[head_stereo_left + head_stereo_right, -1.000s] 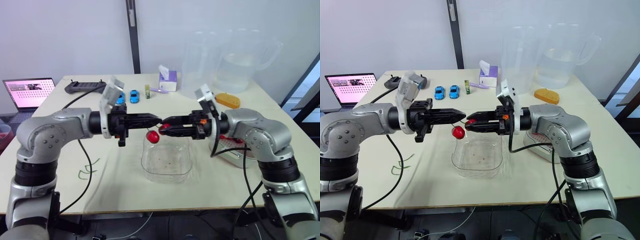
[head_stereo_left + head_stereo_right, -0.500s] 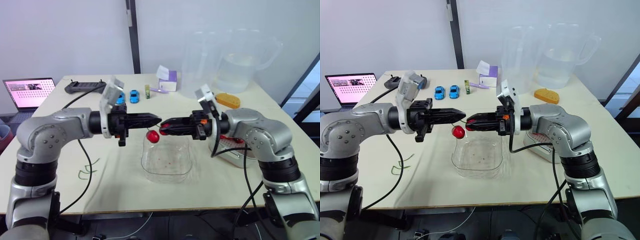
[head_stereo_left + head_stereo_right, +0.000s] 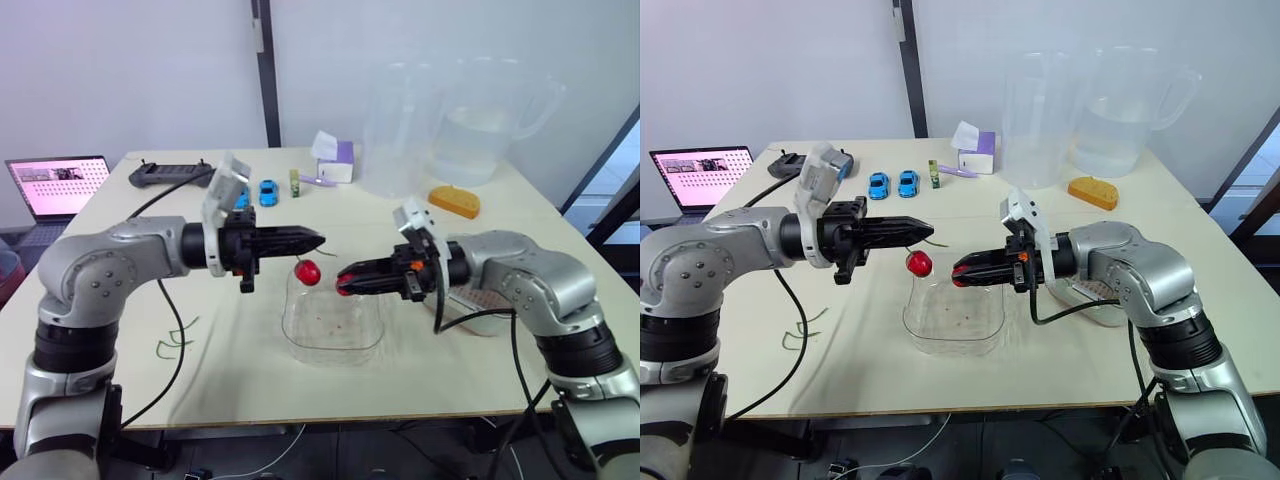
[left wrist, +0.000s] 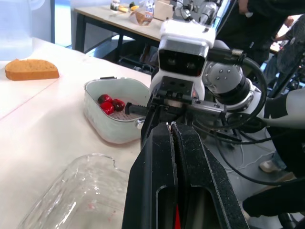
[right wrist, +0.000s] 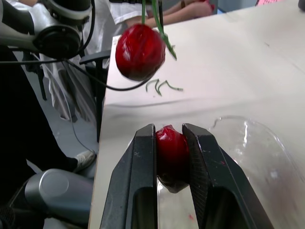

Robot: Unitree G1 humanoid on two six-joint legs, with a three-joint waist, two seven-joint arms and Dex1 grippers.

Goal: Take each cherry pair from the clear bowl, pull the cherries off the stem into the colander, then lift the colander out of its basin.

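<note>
Five cherries counted, one gripped short of the colander

One clear bowl (image 3: pixel 335 322) sits nearest, at 6 o'clock on the table, with no fruit to be seen in it beyond red smears. Just above its rim the right gripper (image 3: pixel 347 287) is clamped on one gripped cherry (image 5: pixel 171 153). The left gripper (image 3: pixel 318 239), fingers pressed together on one stem (image 5: pixel 164 36), has one hanging cherry (image 3: pixel 308 271) dangling over the bowl's 11 o'clock corner. A few loose green stems (image 3: pixel 175 338) lie at 8 o'clock. At 3 o'clock stands one colander (image 4: pixel 126 114) in its one basin (image 4: pixel 109 136), with three colander cherries (image 4: pixel 110 103) visible inside — five cherries in all.

The likely trouble is that the gripped cherry hangs over the bowl, not the colander. Letting go here would drop it in the wrong place, and a hard squeeze could burst it. The hanging cherry could shake off its stem if the left arm jerks. One black cable (image 3: pixel 437 312) looping off the right arm hangs beside the basin and might snag it — or tip the colander when it is lifted.

Farther back are two toy cars (image 3: pixel 908 183) at 11 o'clock, one purple box (image 3: pixel 337 160) at 12, one orange sponge (image 3: pixel 455 201) at 2, one laptop (image 3: pixel 57 185) at 10, and two clear jugs (image 3: pixel 400 120) at 1 o'clock along the far edge.
</note>
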